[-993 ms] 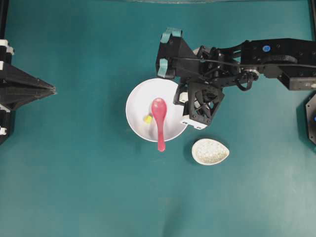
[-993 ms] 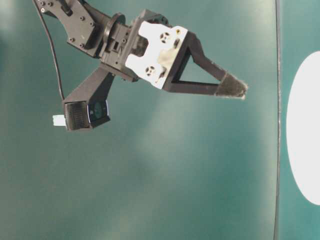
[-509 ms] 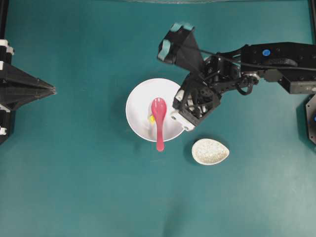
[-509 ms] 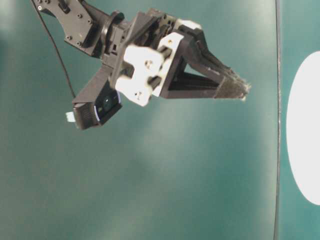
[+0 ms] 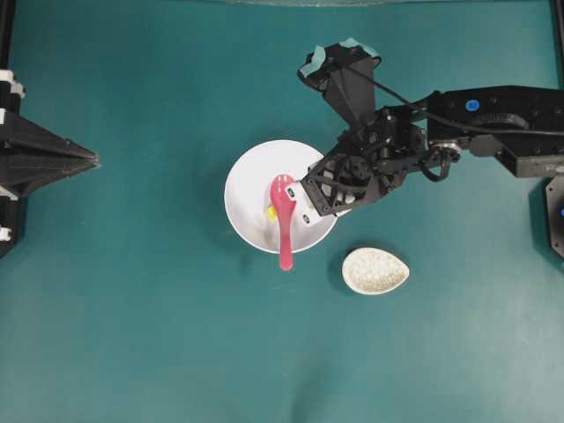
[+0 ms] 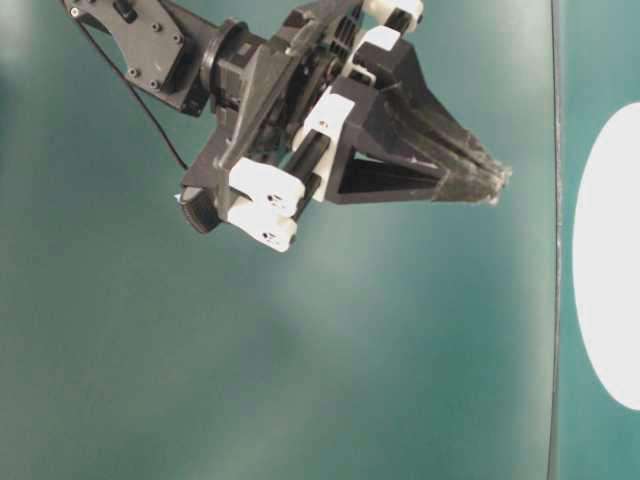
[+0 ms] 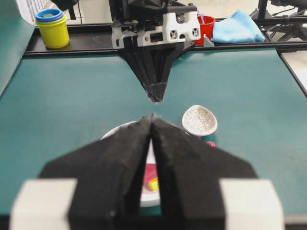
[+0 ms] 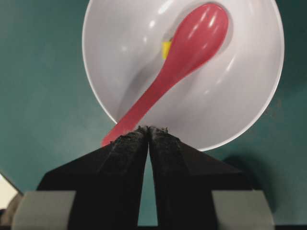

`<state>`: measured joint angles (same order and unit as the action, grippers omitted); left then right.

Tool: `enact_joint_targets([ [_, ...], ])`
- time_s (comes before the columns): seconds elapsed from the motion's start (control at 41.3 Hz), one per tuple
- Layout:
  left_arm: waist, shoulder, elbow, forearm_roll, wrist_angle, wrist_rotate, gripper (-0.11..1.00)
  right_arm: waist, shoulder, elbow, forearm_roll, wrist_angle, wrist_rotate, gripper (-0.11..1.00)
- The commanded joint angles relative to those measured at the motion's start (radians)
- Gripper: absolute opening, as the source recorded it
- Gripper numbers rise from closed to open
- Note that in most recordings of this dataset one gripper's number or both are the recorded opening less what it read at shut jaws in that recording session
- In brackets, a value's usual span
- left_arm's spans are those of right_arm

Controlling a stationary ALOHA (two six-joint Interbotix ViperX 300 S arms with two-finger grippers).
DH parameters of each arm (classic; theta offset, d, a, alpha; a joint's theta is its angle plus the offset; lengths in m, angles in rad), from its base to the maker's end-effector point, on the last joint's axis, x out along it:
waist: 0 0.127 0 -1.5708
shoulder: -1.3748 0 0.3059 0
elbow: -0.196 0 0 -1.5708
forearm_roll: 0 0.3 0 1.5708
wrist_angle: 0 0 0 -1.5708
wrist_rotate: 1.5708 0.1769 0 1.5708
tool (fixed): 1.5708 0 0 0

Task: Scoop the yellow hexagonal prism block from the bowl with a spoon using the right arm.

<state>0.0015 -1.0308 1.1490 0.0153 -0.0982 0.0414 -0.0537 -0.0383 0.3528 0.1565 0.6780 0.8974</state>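
The white bowl (image 5: 240,176) sits mid-table. The pink-red spoon (image 5: 283,216) lies in it, scoop inside and handle sticking out over the near rim. The yellow block (image 5: 271,212) rests against the scoop's left side, also in the right wrist view (image 8: 166,49). My right gripper (image 5: 301,206) hangs over the bowl's right part, shut with nothing between its fingers. In the right wrist view its tips (image 8: 147,129) hover above the rim (image 8: 240,96), just beside the spoon's handle (image 8: 139,108). My left gripper (image 5: 94,161) stays at the far left, shut and empty (image 7: 152,117).
A speckled beige spoon rest (image 5: 375,270) lies right of the bowl's near side. Behind the table's far edge in the left wrist view stand stacked cups (image 7: 53,28), a red cup (image 7: 206,26) and a blue cloth (image 7: 237,28).
The right wrist has rolled and the right gripper has hardly moved, still over the bowl's right part. The spoon stays in the bowl; the left arm is still.
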Motion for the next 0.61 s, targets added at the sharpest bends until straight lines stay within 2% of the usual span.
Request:
enact_joint_targets([
  [0.0,-0.002,0.003,-0.032,-0.002,-0.012,-0.002,0.09,0.002,-0.014,-0.029,-0.002,-0.008,0.003,0.15],
  [0.194,-0.002,0.005,-0.034,-0.002,-0.011,-0.002,0.09,0.000,0.002,-0.048,-0.002,-0.012,0.005,0.16],
  [0.339,0.000,0.003,-0.032,-0.003,-0.012,-0.002,0.09,0.003,0.020,-0.074,-0.003,-0.014,0.005,0.23],
  [0.582,-0.002,0.005,-0.034,-0.003,-0.011,-0.002,0.09,0.009,0.038,-0.094,0.003,-0.006,0.011,0.54],
])
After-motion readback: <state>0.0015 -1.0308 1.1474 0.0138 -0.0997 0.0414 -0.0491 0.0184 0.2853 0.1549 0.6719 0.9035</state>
